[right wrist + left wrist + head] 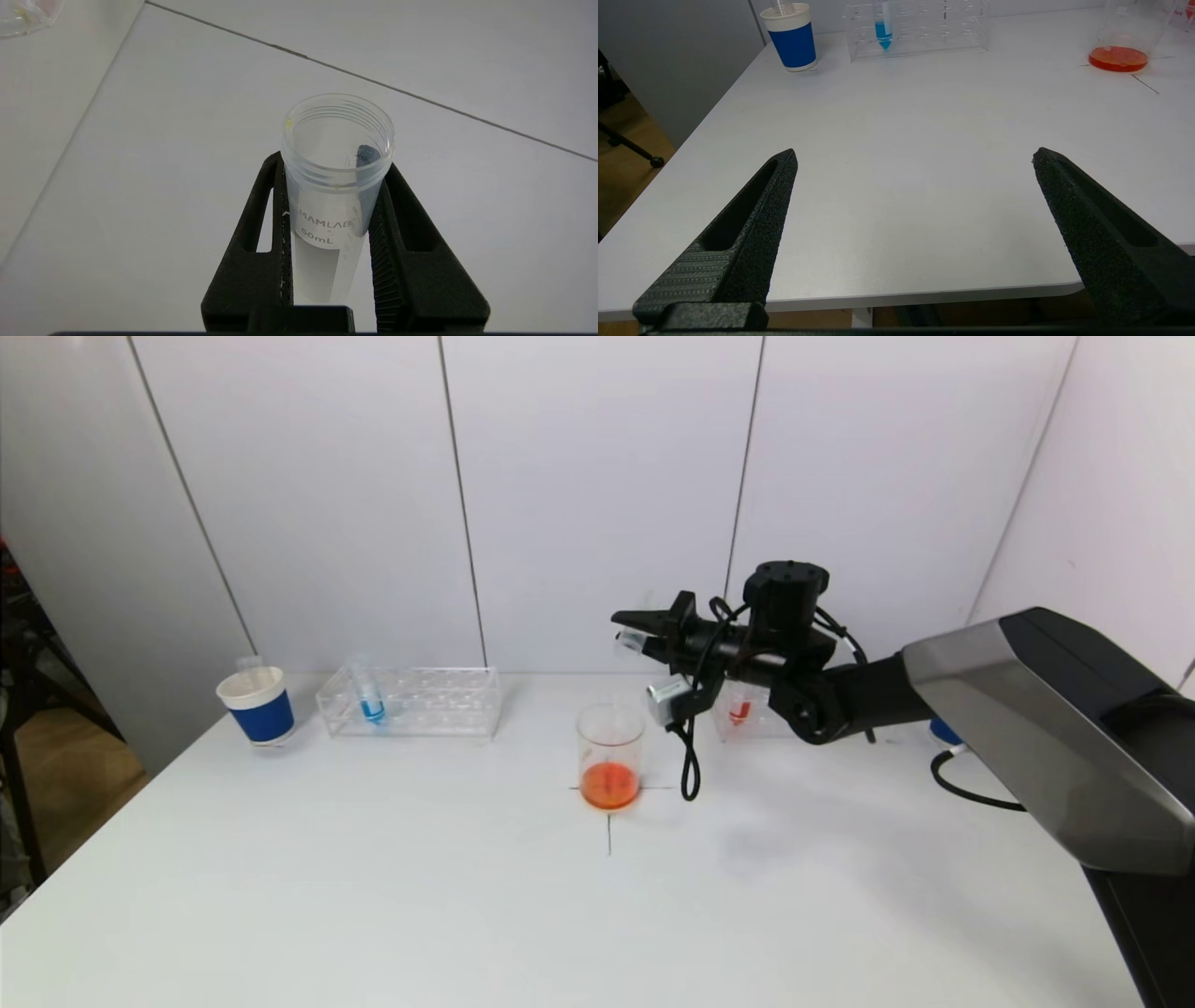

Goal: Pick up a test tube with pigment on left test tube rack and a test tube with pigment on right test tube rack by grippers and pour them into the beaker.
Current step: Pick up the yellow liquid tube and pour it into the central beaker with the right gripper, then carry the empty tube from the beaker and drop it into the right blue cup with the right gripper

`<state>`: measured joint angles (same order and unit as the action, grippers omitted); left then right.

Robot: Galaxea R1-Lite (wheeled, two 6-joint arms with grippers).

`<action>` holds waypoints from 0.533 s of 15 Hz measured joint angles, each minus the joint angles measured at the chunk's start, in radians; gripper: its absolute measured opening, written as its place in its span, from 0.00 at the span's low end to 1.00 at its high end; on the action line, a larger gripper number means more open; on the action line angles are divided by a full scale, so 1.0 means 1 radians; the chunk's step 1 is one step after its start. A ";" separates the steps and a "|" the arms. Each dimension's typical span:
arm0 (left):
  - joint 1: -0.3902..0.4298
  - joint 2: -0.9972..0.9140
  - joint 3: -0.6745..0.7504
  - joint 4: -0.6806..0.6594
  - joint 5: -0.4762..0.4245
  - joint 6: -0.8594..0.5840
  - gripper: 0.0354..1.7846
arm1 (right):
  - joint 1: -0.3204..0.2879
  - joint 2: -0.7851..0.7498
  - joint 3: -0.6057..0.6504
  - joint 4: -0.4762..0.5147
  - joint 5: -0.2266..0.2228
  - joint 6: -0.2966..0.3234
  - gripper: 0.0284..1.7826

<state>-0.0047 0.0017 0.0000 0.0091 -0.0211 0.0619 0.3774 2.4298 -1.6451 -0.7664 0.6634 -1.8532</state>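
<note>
The glass beaker stands mid-table with orange liquid in its bottom; it also shows in the left wrist view. Just above and right of it, my right gripper is shut on a clear 50 mL test tube. The tube looks empty and lies roughly level, mouth towards the left. The left test tube rack holds a tube of blue pigment. The right test tube rack, partly hidden behind the arm, holds a tube of orange pigment. My left gripper is open over the table's near edge.
A blue-and-white paper cup with an empty tube in it stands left of the left rack. A black cable hangs from the right wrist beside the beaker. White wall panels close the back.
</note>
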 joint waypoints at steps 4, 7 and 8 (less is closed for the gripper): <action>0.000 0.000 0.000 0.000 0.000 0.000 0.99 | -0.031 -0.005 -0.058 0.009 -0.064 0.198 0.28; 0.000 0.000 0.000 0.000 0.000 -0.001 0.99 | -0.051 -0.022 -0.099 0.036 -0.141 0.421 0.28; 0.000 0.000 0.000 0.000 0.000 -0.001 0.99 | -0.060 -0.036 -0.106 0.039 -0.174 0.518 0.28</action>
<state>-0.0047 0.0017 0.0000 0.0091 -0.0211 0.0611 0.3174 2.3938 -1.7511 -0.7272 0.4891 -1.3355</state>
